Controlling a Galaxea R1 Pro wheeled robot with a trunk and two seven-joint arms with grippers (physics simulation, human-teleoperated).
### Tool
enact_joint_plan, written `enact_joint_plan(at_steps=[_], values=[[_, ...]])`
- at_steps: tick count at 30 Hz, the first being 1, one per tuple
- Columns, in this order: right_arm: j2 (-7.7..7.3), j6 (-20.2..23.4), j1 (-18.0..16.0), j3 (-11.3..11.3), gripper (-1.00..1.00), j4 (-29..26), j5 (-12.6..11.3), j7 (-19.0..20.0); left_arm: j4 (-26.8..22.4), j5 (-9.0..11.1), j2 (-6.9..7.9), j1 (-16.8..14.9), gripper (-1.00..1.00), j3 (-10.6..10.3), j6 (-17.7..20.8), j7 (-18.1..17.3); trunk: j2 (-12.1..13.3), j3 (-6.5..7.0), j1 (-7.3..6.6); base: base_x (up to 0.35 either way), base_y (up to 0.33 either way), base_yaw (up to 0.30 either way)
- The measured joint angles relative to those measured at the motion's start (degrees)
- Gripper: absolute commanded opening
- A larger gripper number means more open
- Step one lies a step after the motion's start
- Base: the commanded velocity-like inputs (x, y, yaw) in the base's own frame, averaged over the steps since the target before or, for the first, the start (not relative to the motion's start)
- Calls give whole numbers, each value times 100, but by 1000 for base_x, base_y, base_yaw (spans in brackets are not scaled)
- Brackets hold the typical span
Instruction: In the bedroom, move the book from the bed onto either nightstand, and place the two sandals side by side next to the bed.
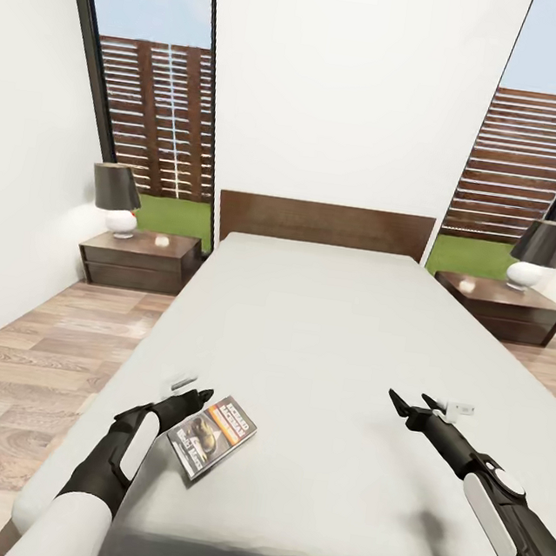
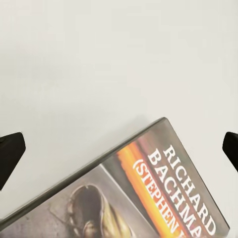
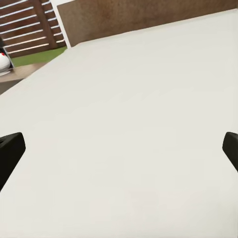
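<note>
Book pickup was underway: the left gripper [image 1: 199,396], jaws apart, hovered beside the book [image 1: 211,436] at lower left of the bed [image 1: 323,337]; closing on its edge seemingly came next.

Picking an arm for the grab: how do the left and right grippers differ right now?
The left gripper hangs right at the book, which lies flat on the bed; the right gripper is over bare mattress, far from it. The left points down at the book; the right points along the bed toward the headboard. Both are open.
</note>
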Motion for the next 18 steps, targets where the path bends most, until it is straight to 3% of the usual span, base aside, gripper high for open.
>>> enact_joint_plan(at_steps=[4, 18], values=[[-1, 0, 0, 0, 100, 0, 2, 1, 3, 0, 0, 0, 100, 0, 0, 0, -160, -72, 88, 0, 0, 0], [0, 0, 0, 0, 100, 0, 2, 0, 0, 1, 0, 0, 100, -1, 0, 0, -162, -72, 88, 0, 0, 0]])
